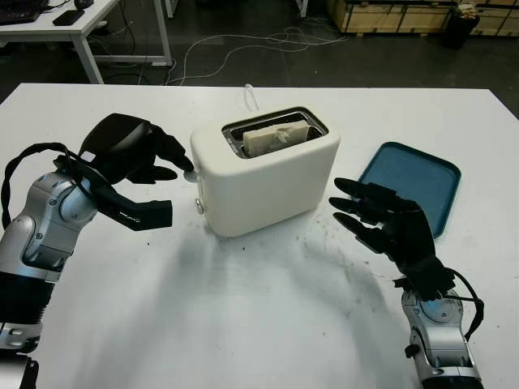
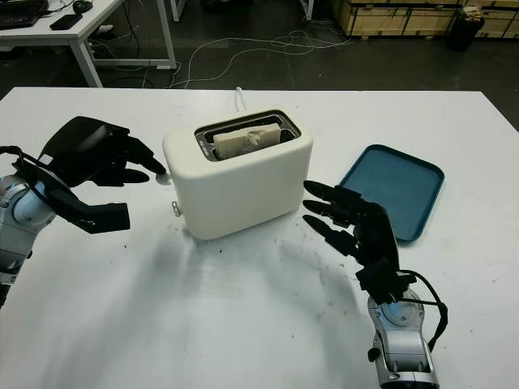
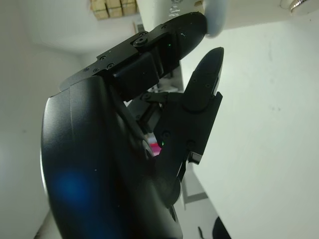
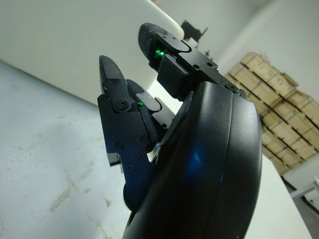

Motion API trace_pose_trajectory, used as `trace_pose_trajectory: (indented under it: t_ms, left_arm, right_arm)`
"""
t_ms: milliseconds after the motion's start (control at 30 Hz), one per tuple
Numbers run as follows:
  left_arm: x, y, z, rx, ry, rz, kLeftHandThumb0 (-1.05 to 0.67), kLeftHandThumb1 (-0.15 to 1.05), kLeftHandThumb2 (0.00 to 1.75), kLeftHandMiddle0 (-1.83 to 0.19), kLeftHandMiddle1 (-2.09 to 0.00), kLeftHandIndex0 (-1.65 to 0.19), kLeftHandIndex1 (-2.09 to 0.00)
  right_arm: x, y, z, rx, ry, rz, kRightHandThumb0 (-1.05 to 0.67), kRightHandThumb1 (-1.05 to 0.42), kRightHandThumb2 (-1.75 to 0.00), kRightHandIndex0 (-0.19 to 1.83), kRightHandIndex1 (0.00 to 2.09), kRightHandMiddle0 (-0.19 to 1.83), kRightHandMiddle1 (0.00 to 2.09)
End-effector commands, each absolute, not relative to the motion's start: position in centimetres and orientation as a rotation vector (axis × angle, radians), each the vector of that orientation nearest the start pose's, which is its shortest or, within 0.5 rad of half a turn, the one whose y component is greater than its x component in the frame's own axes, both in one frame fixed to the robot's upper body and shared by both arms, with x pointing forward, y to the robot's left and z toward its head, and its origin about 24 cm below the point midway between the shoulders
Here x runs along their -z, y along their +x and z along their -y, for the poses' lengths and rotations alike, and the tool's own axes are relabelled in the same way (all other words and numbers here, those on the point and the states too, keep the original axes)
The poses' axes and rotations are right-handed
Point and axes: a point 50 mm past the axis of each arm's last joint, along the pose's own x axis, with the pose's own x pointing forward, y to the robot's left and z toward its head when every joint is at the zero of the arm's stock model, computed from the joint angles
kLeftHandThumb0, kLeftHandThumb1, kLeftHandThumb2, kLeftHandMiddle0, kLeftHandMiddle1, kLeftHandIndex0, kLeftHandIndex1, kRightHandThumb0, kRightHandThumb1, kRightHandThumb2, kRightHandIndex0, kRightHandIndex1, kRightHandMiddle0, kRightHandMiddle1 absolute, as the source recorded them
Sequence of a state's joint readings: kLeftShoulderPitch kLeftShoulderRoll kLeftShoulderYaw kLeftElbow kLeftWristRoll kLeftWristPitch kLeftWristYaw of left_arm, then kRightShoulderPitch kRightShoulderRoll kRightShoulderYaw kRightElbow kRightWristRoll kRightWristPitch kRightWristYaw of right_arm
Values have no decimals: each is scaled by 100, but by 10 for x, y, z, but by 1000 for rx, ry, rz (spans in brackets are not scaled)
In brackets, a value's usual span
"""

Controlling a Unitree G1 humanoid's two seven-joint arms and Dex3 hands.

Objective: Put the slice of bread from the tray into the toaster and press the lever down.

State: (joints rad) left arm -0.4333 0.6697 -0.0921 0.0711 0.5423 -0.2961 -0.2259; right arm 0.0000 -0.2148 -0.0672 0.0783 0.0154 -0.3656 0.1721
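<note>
With the bread (image 1: 274, 136) already in the toaster (image 1: 268, 174) slot, the mostly closed left hand (image 1: 134, 166), fingertip apparently at the lever (image 1: 190, 174), could slip off or shove the toaster.

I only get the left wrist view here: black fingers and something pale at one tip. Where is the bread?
Observer: The slice of bread stands in the slot of the white toaster.
Operator: And that pale thing at the fingertip?
Observer: That's the toaster's lever, high on its end. The left hand comes at it from the side, with a fingertip right at it.
Operator: What's the other hand doing?
Observer: The right hand is open beside the toaster's other end, near the blue tray.
</note>
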Motion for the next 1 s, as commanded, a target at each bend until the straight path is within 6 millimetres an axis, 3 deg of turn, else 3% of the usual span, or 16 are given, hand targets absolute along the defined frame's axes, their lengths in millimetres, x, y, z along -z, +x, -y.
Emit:
trace_pose_trajectory:
  t_ms: [0,300,533,733,900,967]
  left_arm:
    - [-177,309,-193,333,1294,482,-23,78,0,-86,-140,-130,0]
    - [-177,307,-192,348,1279,474,-22,78,0,-86,-141,-130,0]
    - [-178,305,-192,356,1271,475,-24,78,0,-83,-154,-130,0]
    - [-177,303,-192,361,1269,472,-26,80,0,-86,-136,-129,0]
    - [-175,303,-192,364,1272,463,-25,80,0,-86,-133,-129,0]
    - [-173,303,-192,370,1273,452,-23,79,0,-84,-143,-129,0]
  right_arm:
    - [-67,249,192,-130,-233,276,-28,-92,-3,96,1,85,0]
    - [-65,247,191,-120,-255,270,-25,-92,-4,96,1,86,0]
    - [-65,246,190,-117,-270,270,-23,-92,-5,96,1,86,0]
    - [-63,244,189,-120,-261,267,-22,-92,-6,96,0,85,0]
    - [-62,243,190,-116,-262,263,-22,-92,-7,96,1,85,0]
    - [-61,243,191,-111,-268,262,-22,-92,-7,96,0,85,0]
